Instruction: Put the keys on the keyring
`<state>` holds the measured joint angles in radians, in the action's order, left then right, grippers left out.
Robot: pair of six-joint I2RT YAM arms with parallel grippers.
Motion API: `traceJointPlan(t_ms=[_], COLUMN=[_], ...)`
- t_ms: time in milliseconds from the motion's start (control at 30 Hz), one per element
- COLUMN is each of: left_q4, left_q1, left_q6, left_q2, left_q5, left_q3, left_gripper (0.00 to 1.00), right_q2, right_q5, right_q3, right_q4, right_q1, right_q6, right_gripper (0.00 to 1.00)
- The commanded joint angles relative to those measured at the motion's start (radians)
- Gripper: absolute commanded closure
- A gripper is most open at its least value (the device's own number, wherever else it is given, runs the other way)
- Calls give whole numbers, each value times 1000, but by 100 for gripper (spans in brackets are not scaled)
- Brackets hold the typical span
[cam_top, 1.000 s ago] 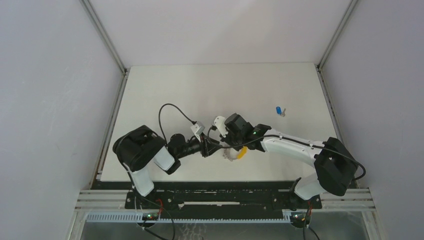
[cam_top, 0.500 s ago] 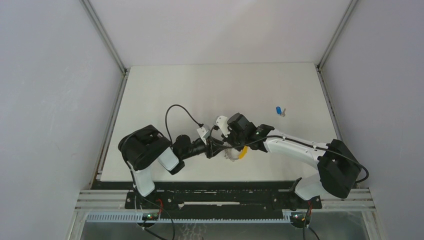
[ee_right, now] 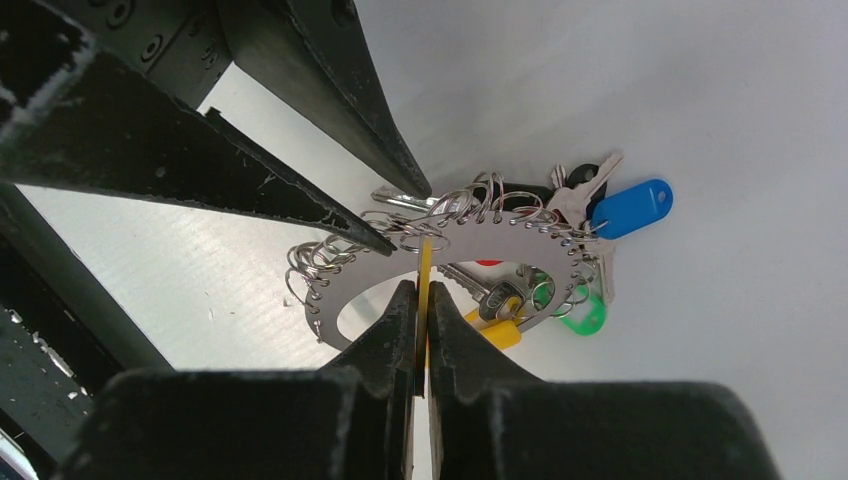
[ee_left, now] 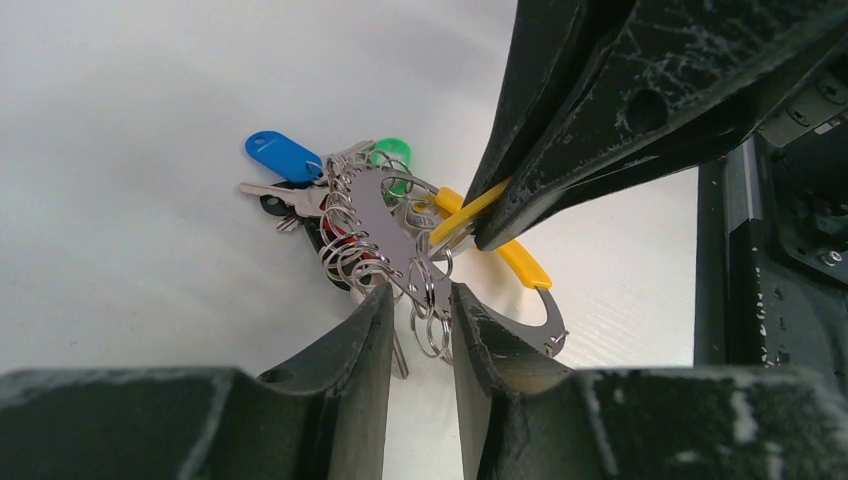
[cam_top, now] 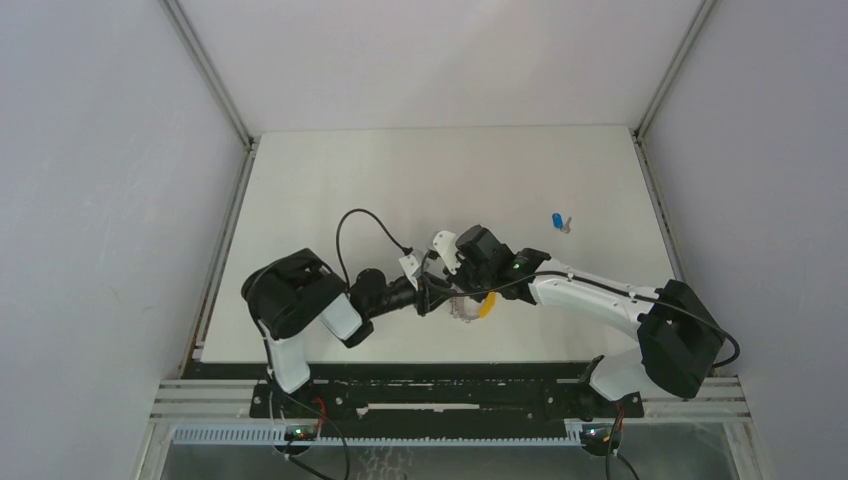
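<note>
The keyring [ee_left: 375, 215] is a curved silver plate strung with several small split rings and blue, green, red and yellow tagged keys; it lies on the white table [cam_top: 400, 190]. My right gripper [ee_right: 421, 290] is shut on a yellow key tag [ee_right: 424, 262], seen edge-on just over the plate [ee_right: 500, 235]. My left gripper [ee_left: 420, 295] stands narrowly open, its fingertips on either side of the plate's ring-lined end. Both grippers meet over the keyring [cam_top: 463, 308] in the top view. A loose blue key [cam_top: 558, 221] lies apart at the right.
The right gripper's black fingers [ee_left: 620, 110] fill the upper right of the left wrist view. The left gripper's fingers [ee_right: 300, 190] cross the upper left of the right wrist view. Grey walls enclose the table, and a black cable [cam_top: 360, 225] loops over the left arm.
The left arm has moved right, up to the keyring, and its jaws have narrowed a little. The right gripper and the yellow tag have hardly moved.
</note>
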<state>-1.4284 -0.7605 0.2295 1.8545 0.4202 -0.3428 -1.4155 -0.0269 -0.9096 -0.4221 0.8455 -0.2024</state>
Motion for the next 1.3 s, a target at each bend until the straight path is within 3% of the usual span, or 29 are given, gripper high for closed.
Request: traceJointPlan(t_ms=[0, 267, 467, 900, 1267], left_q4=[-44, -43, -44, -45, -50], left_q1=[-12, -16, -23, -35, -39], left_q6=[-38, -48, -67, -97, -83], left_q2=[11, 26, 20, 5, -1], left_q5=[3, 4, 9, -55, -65], left_q3=[-41, -49, -47, -18, -17], left_gripper=[69, 80, 99, 100, 100], right_q2=[39, 48, 50, 73, -25], right_q5=[-10, -20, -15, 23, -45], right_q3=[-2, -2, -2, 22, 35], right_q4=[34, 33, 22, -30, -50], right_q1=[-3, -2, -4, -72, -113], right_q6=[0, 3, 7, 97, 162], right_gripper=[100, 100, 100, 100, 100])
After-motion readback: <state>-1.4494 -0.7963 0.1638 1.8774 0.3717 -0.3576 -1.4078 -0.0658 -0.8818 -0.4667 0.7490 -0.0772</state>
